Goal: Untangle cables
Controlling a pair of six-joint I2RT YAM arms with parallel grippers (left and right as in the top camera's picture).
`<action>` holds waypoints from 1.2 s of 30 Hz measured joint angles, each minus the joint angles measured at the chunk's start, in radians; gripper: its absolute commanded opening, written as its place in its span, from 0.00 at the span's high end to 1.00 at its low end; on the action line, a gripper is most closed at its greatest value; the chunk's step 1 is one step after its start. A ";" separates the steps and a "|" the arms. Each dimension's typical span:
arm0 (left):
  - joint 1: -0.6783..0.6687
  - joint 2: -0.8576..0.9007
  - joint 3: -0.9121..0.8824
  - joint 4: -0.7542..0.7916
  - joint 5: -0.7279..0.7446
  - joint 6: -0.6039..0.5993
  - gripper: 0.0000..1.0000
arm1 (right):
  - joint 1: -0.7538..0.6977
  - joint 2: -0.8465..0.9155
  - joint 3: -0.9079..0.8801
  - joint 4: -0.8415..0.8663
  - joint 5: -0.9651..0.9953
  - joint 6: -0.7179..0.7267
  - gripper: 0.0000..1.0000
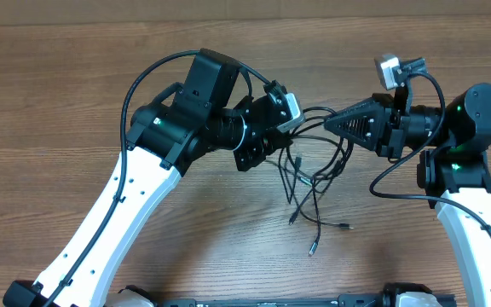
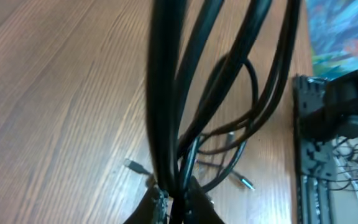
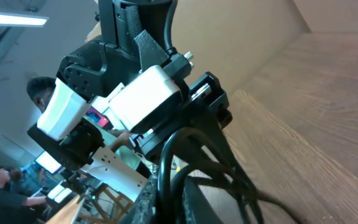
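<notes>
Tangled cables (image 1: 314,175) — left claw (image 2: 169,208) and right claw (image 1: 329,122) each clamping them — plug ends (image 1: 312,250) trailing onto the bench (image 1: 75,68).

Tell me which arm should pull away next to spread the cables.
Probably left. The left hand and right hand both grip the cables, close together. The left arm has broad bare table on its outer side to draw into; the right is folded tight, little table showing beyond it.
</notes>
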State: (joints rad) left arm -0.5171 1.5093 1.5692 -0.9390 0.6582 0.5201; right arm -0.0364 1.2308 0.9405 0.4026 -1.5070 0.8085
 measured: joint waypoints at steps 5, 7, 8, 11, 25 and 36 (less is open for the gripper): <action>0.000 0.000 0.000 -0.023 -0.024 0.004 0.96 | 0.000 0.002 0.000 0.004 0.004 0.009 0.94; 0.000 0.000 0.000 -0.037 -0.034 0.005 0.96 | 0.000 0.005 0.000 0.008 0.008 0.010 0.96; 0.000 0.000 0.000 -0.043 -0.037 0.005 0.96 | -0.002 0.007 0.000 0.015 0.013 0.011 0.96; -0.001 0.000 0.002 -0.064 -0.046 0.007 0.96 | -0.020 0.012 0.000 0.023 0.022 0.011 0.96; -0.005 -0.010 0.003 -0.140 -0.103 0.007 0.96 | -0.355 0.036 0.000 0.031 0.037 -0.092 0.96; -0.005 -0.207 0.000 -0.159 -0.157 0.008 0.96 | -0.650 0.036 0.000 0.032 0.048 -0.173 0.96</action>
State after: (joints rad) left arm -0.5220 1.3025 1.5696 -1.0981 0.5011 0.5278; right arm -0.6868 1.2671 0.9405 0.4347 -1.4590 0.6353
